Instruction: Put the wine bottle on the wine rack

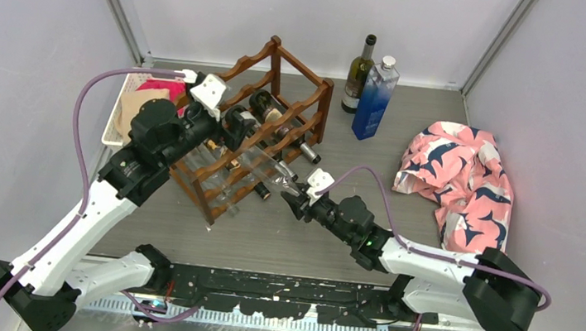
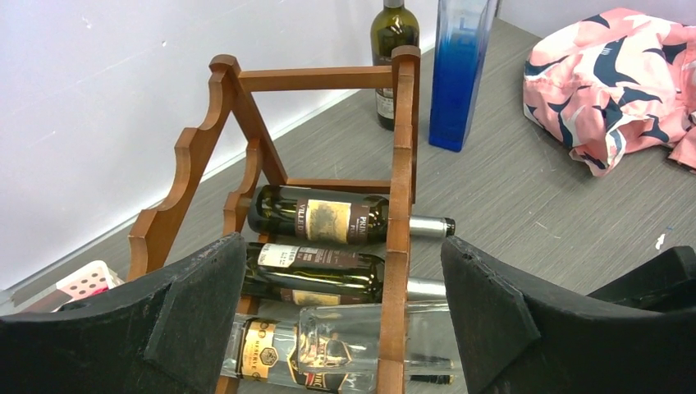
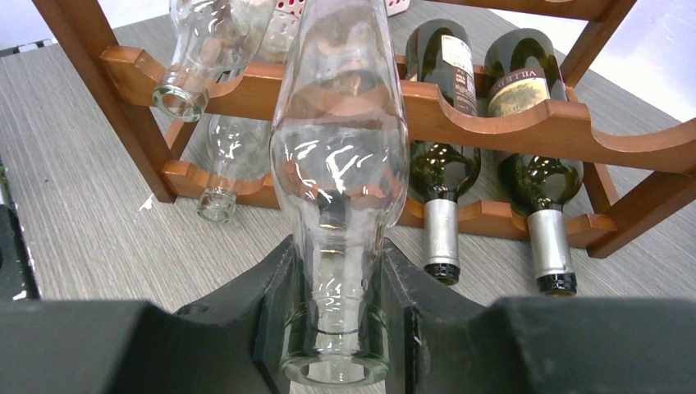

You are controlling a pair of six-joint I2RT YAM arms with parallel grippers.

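Note:
The reddish-brown wooden wine rack point(image 1: 276, 105) stands left of centre. It holds two dark bottles point(image 3: 525, 90) with silver caps and some clear ones. My right gripper point(image 3: 336, 328) is shut on the neck of a clear glass wine bottle point(image 3: 341, 156). The bottle's body lies across the rack's upper scalloped rail point(image 3: 492, 123). In the top view the right gripper point(image 1: 293, 197) is just in front of the rack. My left gripper point(image 2: 345, 312) is wide open and empty above the rack's top, with its fingers point(image 2: 197, 312) well clear of and higher than the clear bottle point(image 2: 353, 336).
A dark green bottle point(image 1: 358, 73) and a tall blue bottle point(image 1: 375, 98) stand upright at the back, right of the rack. A pink patterned cloth point(image 1: 459, 180) lies at the right. A white plastic basket point(image 1: 125, 109) sits behind the left arm.

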